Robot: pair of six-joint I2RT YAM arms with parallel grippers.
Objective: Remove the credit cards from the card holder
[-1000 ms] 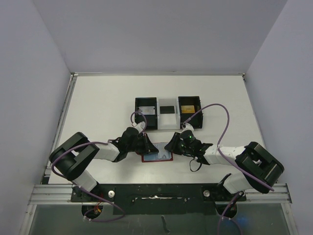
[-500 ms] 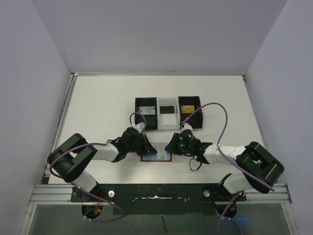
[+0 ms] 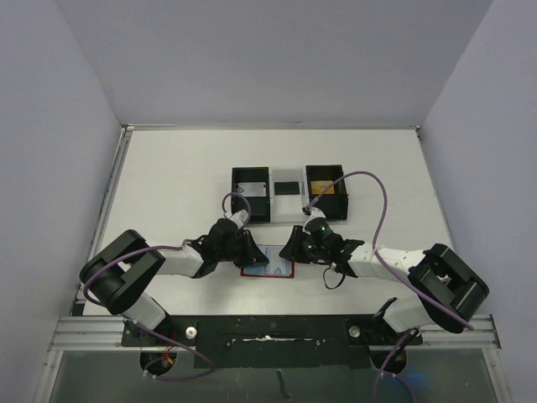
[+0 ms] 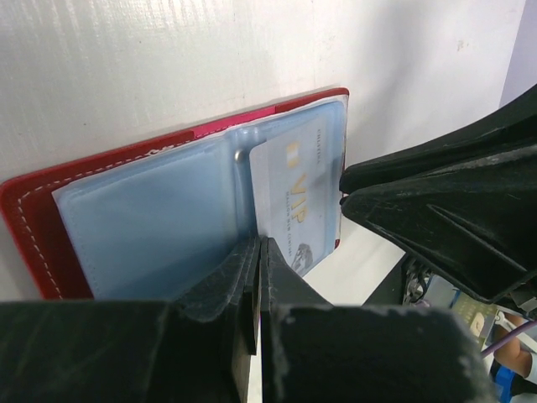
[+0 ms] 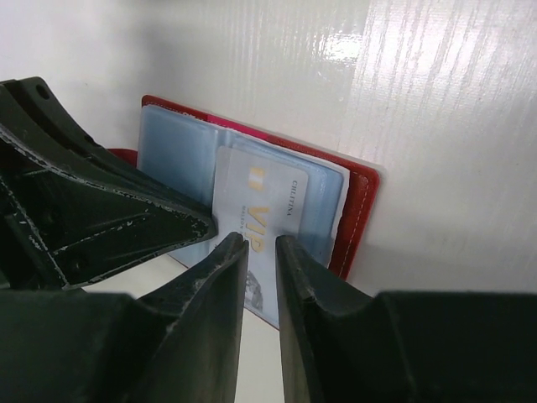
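The red card holder (image 3: 270, 264) lies open on the table between both grippers, its blue-grey lining (image 4: 151, 218) facing up. A pale credit card (image 5: 268, 197) printed "VIP" sticks partway out of a sleeve toward the near edge. My left gripper (image 4: 258, 242) is shut, its tips pressing down on the lining beside the card (image 4: 294, 193). My right gripper (image 5: 262, 241) hovers right over the card with a narrow gap between its jaws; the flat card shows through the gap. In the top view the left gripper (image 3: 250, 250) and right gripper (image 3: 289, 247) flank the holder.
A three-compartment tray (image 3: 272, 206) stands behind the holder. It holds a grey card (image 3: 250, 188) on the left, a black card (image 3: 288, 188) in the middle and a gold card (image 3: 322, 182) on the right. Purple cables loop above both wrists.
My right gripper has shifted slightly left, closer over the holder. The left gripper has stayed shut on the lining, nearly still.
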